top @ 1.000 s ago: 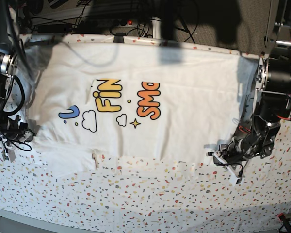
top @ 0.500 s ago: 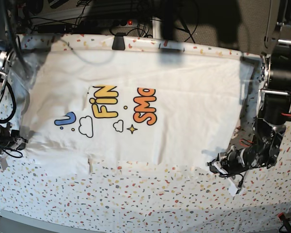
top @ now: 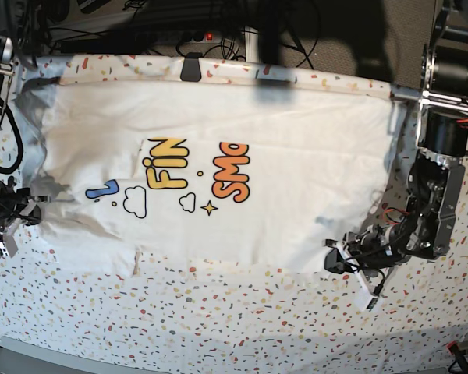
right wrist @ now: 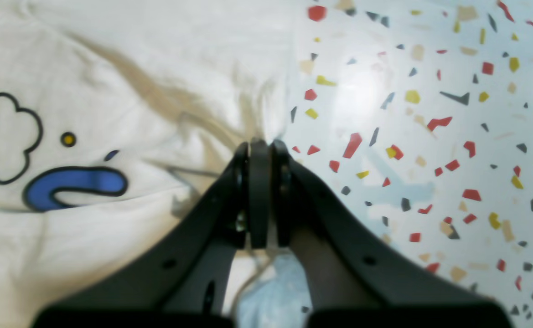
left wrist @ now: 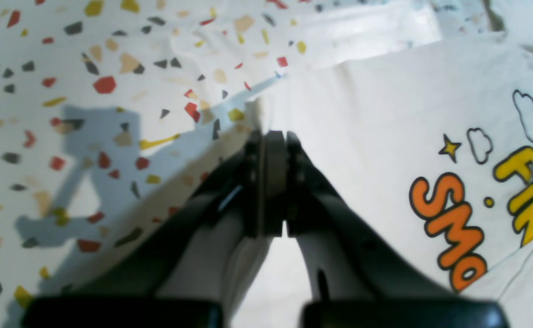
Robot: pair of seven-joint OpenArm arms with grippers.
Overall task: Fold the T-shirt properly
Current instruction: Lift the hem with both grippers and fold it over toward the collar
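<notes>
The white T-shirt (top: 281, 148) lies spread print-up on the speckled table cover (top: 234, 312), with yellow "FiN" (top: 164, 164) and orange "SMo" (top: 232, 171) showing. My left gripper (top: 334, 259), on the base view's right, is shut on the shirt's front edge. In the left wrist view the left gripper (left wrist: 268, 136) pinches that white edge (left wrist: 259, 109). My right gripper (top: 23, 212), on the base view's left, is shut on the shirt's other end. In the right wrist view the right gripper (right wrist: 259, 146) clamps wrinkled cloth (right wrist: 211, 114) near the blue print (right wrist: 72, 184).
A black clip (top: 191, 66) sits at the table's far edge, with cables and dark equipment (top: 179, 23) behind it. Both arm bases stand at the table's sides, one of them (top: 452, 78) on the right. Bare speckled cover (top: 218, 327) runs along the front.
Both grippers have moved up with the shirt's held edges. The print has shifted slightly left, and the left gripper has moved inward along the front edge.
</notes>
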